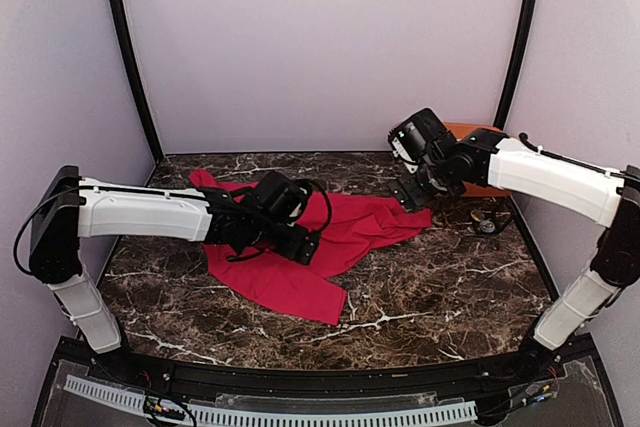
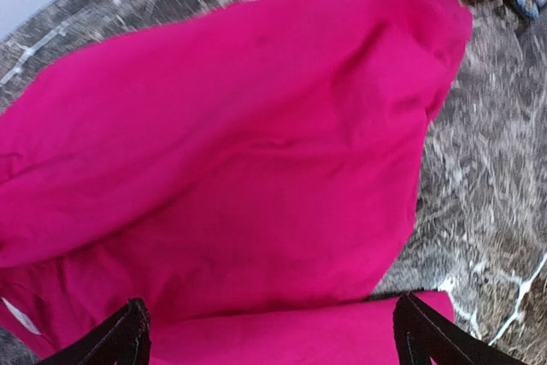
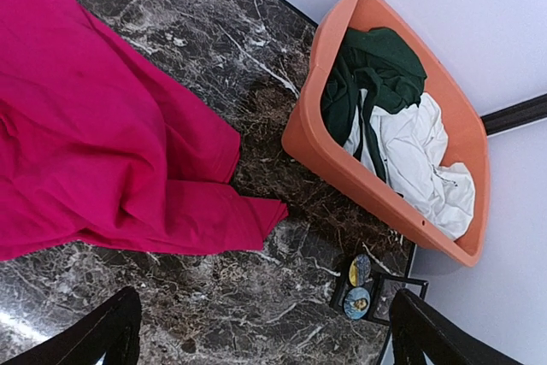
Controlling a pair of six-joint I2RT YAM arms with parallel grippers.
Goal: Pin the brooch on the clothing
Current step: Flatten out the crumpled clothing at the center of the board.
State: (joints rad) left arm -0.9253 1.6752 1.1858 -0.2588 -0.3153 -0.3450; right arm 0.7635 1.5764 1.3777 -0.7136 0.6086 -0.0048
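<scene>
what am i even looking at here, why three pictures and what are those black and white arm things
Those are two robot arms bolted at the near edge of a marble-patterned table. The wide picture comes from a fixed camera above and behind them. The other two come from small cameras on each wrist, so you see the black tips of that arm's own jaws at the bottom. A red T-shirt lies crumpled on the table. At the far right sits an orange bin with a dark green garment and a white garment inside, and small round brooches lie beside it. The left gripper and right gripper both stand open, holding nothing.
</scene>
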